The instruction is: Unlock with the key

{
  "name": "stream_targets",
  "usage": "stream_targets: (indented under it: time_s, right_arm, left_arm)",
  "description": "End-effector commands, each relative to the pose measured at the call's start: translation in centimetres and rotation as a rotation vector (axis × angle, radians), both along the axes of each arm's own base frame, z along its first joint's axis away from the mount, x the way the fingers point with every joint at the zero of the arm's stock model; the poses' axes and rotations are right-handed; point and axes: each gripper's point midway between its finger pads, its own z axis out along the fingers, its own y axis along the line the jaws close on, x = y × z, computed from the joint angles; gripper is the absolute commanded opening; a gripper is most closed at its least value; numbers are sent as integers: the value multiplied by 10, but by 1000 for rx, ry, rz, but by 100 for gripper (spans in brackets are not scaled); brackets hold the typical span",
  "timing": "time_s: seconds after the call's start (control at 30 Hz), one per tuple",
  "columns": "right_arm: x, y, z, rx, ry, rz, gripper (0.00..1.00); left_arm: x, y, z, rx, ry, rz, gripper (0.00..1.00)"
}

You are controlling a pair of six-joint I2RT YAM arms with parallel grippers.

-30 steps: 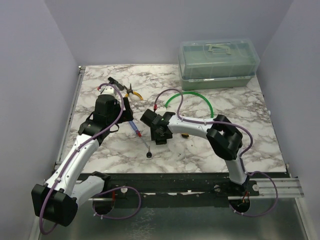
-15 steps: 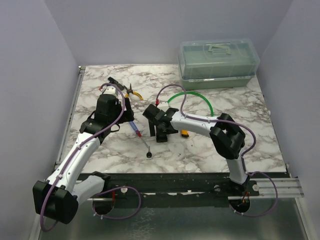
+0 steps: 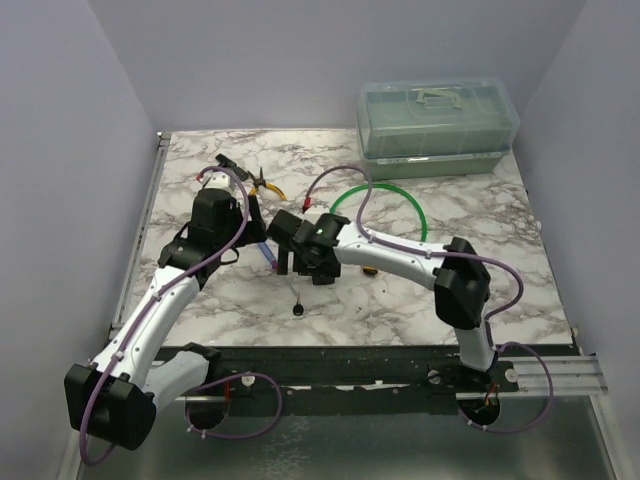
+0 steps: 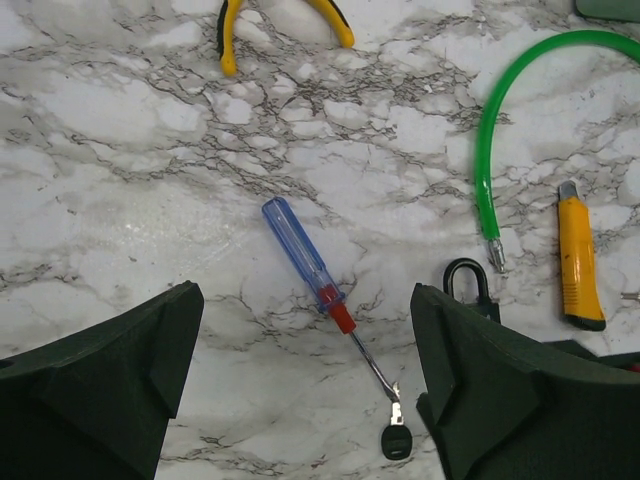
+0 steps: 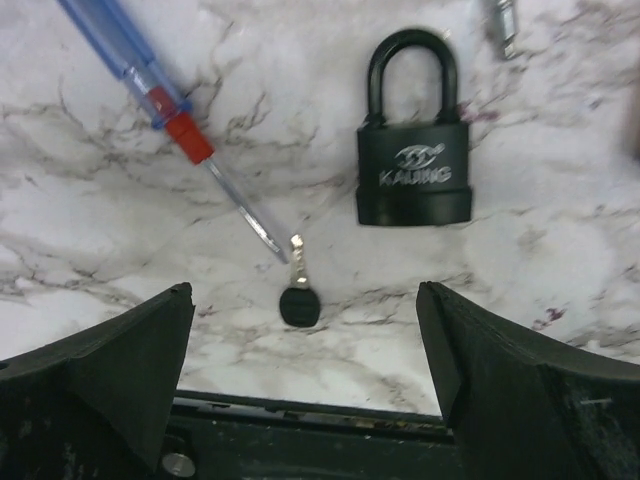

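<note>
Key: the key (image 5: 298, 292) lies flat on the marble table (image 3: 500, 290), nearest the arm bases of all the loose things. It has a small black head and a short silver blade. Nothing holds it.
Key and screwdriver: the blade tip sits just beside the metal tip of the screwdriver (image 4: 310, 262). I cannot tell whether they touch.
Right gripper: the right gripper (image 5: 305, 340) hangs over the key and the padlock. Its fingers are spread wide, one at each edge of the wrist view, with nothing between them.
Padlock: the black padlock (image 5: 414, 170) lies flat, apart from the key and to its right in the right wrist view. Its shackle is seated in the body and points away from the bases.
Screwdriver: it has a clear blue handle with a red collar and lies on a slant, handle toward the far left, shaft toward the key.
Left gripper: the left gripper (image 4: 305, 350) hovers above the screwdriver, jaws spread, pinching nothing.
Utility knife: the yellow utility knife (image 4: 578, 260) lies right of the padlock.
Cable: the green cable (image 4: 484, 150) curves in an arc beyond the padlock, its metal end close to the shackle.
Pliers: the yellow-handled pliers (image 4: 229, 40) lie beyond the screwdriver.
Toolbox: the translucent green toolbox (image 3: 437, 125) stands shut at the far right of the table.
</note>
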Motion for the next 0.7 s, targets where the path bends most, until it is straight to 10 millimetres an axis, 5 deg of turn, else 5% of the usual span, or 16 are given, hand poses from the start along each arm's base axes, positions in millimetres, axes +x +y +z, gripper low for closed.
stream_targets:
  time_s: [0.0,0.2,0.67]
  right_arm:
    - [-36,-4,-25,-148,94,-76,99]
    - [-57,13,-44,-119,149,-40,95]
    - [-72,23,-71,-155,209,-5,78]
  left_arm:
    - [-2,18,12,39,-38,75,92]
    - [-6,39,25,75,-91,171,93]
    - [-11,36,36,45,-128,154,93]
